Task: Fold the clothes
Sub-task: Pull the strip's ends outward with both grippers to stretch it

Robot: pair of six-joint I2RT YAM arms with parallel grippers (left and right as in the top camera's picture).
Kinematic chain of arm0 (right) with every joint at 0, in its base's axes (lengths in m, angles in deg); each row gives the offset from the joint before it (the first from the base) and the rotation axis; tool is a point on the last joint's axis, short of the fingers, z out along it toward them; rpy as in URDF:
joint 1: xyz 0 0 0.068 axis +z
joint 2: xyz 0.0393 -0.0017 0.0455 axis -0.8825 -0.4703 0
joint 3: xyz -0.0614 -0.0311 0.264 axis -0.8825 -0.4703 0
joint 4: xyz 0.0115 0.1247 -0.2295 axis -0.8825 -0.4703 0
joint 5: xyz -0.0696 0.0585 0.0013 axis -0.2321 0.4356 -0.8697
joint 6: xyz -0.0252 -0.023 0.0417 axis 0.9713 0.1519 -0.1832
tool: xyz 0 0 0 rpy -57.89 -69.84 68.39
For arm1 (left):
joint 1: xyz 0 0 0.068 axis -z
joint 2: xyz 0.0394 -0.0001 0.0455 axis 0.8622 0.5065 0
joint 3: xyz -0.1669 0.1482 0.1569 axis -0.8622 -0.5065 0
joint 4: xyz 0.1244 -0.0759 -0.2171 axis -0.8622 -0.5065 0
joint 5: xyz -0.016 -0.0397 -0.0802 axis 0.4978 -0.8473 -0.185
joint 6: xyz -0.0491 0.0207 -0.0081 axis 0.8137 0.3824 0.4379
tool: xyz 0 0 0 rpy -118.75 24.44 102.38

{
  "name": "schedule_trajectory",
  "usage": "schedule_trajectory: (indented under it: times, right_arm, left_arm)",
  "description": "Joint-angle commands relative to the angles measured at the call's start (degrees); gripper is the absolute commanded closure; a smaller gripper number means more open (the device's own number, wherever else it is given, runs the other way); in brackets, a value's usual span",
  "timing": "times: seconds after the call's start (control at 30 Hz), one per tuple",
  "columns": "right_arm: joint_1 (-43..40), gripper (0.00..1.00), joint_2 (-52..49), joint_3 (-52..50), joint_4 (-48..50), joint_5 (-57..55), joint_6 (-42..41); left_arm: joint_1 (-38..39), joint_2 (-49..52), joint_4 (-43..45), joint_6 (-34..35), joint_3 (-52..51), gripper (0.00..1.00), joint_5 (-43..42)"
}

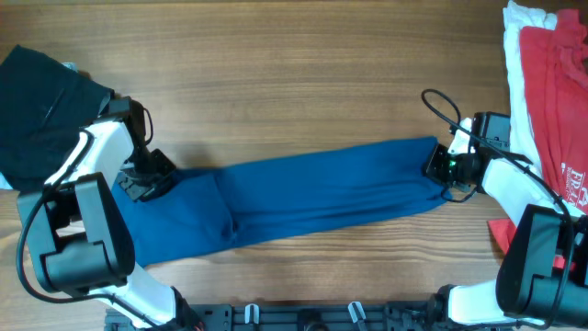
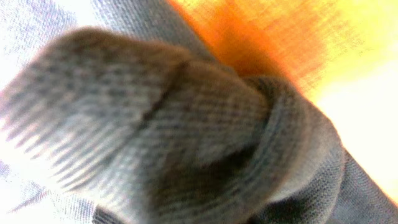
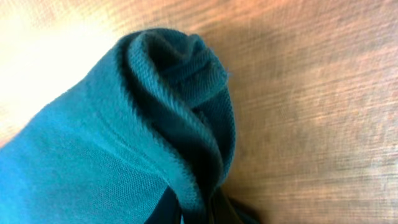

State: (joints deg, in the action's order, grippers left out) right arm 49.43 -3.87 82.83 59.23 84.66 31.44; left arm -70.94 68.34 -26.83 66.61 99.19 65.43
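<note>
Blue shirt [image 1: 303,198] lies lengthwise across the table [image 1: 294,74] between your hands; left hand [image 1: 150,182] still partly open over one end, right hand [image 1: 437,166] clamped on the other.

blue shirt [image 1: 312,198]: soft cloth, not shiny; up close a fine knit with tiny ribs and a thick rolled edge
table [image 1: 294,83]: smooth wood with thin grain lines, a little shiny
red tee [image 1: 551,101]: soft cloth, not shiny, wrinkly
white garment [image 1: 516,64]: soft cloth, crumpled
black cloth [image 1: 37,101]: soft, dull
2 arms [image 1: 92,152]: hard plastic; white parts smooth and shiny, black parts dull
</note>
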Motion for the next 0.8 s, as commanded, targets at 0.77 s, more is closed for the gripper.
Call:
schedule_trajectory:
  times: [0.77]
  right_arm:
    - [-9.49,0.96,-0.72,2.78,5.51,-4.85,-11.76]
  left_arm:
    - [5.38,-0.09,-1.92,-1.9,8.76,0.62,-5.35]
